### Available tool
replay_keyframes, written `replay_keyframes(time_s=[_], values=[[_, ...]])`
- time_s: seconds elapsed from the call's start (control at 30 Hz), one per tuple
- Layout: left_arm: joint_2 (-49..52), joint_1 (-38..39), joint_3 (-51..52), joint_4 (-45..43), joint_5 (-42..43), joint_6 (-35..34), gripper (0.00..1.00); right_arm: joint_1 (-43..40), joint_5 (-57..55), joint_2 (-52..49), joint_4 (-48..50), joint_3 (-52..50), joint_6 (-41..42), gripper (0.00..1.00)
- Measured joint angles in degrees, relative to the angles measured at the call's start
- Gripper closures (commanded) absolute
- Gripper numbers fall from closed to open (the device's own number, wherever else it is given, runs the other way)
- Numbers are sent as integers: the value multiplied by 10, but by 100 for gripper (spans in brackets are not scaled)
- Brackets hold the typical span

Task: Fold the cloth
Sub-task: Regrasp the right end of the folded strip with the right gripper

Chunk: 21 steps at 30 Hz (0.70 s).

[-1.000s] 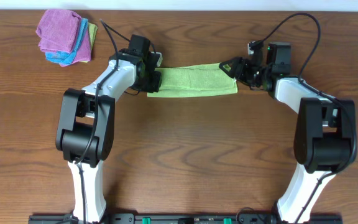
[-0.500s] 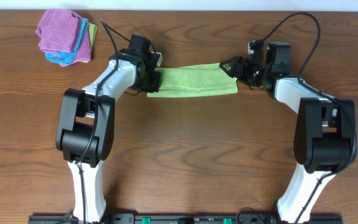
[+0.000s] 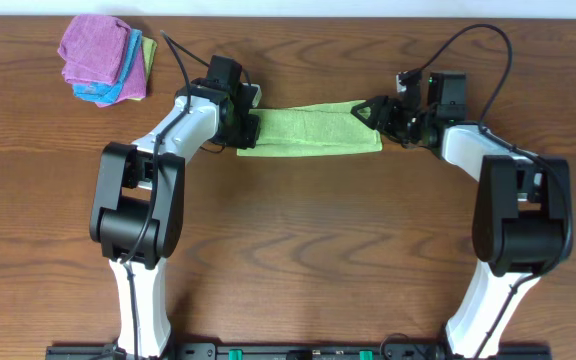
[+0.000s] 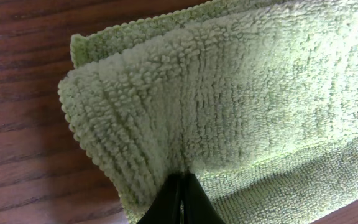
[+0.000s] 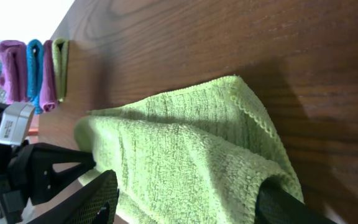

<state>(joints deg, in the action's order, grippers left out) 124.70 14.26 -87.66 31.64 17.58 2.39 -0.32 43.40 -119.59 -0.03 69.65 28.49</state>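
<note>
The lime-green cloth (image 3: 308,128) lies folded into a long strip on the wooden table at the back centre. My left gripper (image 3: 246,128) is shut on the cloth's left end. In the left wrist view the black fingertips (image 4: 182,183) pinch the folded layers of cloth (image 4: 229,93) together. My right gripper (image 3: 373,112) is at the strip's right end, open. In the right wrist view its jaws straddle the cloth (image 5: 185,149). The mesh pad (image 5: 98,199) is on one side, and the other finger (image 5: 284,205) is tucked against the cloth's folded edge.
A stack of folded purple, light-blue and green cloths (image 3: 103,60) sits at the back left corner, and also shows in the right wrist view as the stack (image 5: 33,68). The left arm's wrist (image 5: 17,155) shows beyond the cloth's far end.
My right gripper has barely moved at the cloth's end. The left gripper and the cloth have stayed put.
</note>
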Motion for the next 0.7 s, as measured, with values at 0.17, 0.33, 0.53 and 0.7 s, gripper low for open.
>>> replay_keyframes(time_s=[0.17,0.33,0.53,0.7], values=[[0,0,0,0,0,0,94,-26,10,0,0,0,-1,35],[0,0,0,0,0,0,94,-45,12,0,-26,4,-4,36],[0,0,0,-1,0,0,94,-45,-4,0,-99,8,-23,33],[0,0,0,-1,0,0,94,-46,-25,4,-138,12,-42,27]])
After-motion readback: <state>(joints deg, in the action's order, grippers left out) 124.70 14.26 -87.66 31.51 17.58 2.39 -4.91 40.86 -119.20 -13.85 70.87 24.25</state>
